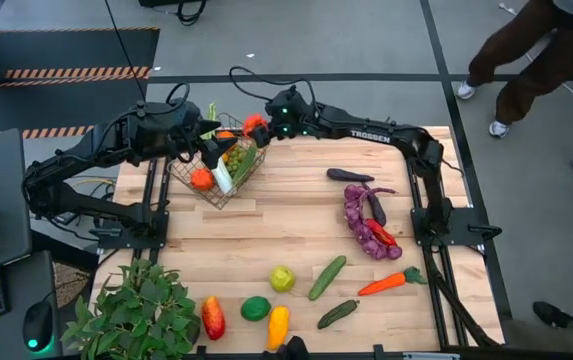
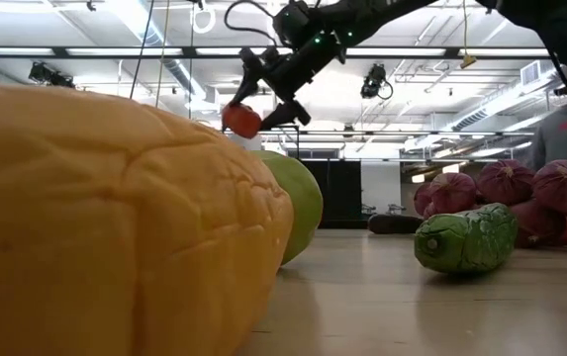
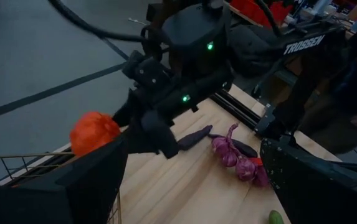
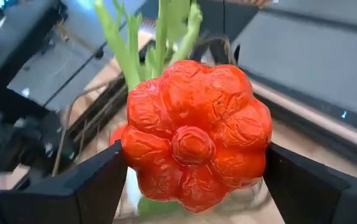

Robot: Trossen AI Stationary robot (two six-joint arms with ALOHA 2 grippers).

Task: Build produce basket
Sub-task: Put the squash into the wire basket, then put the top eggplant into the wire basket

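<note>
Wooden surface, basket at back. Right claw clamped on red tomato above basket; left claw apart, empty. Lower over free gap beside celery before releasing.

Lab or workshop: hazard-striped floor, ceiling strip lights, cables.

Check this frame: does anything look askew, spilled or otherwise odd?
The basket sits turned at an angle to the table edges near the back left corner. Nothing looks spilled. The right gripper holds a red tomato above it; the left gripper stands open beside the basket.
</note>
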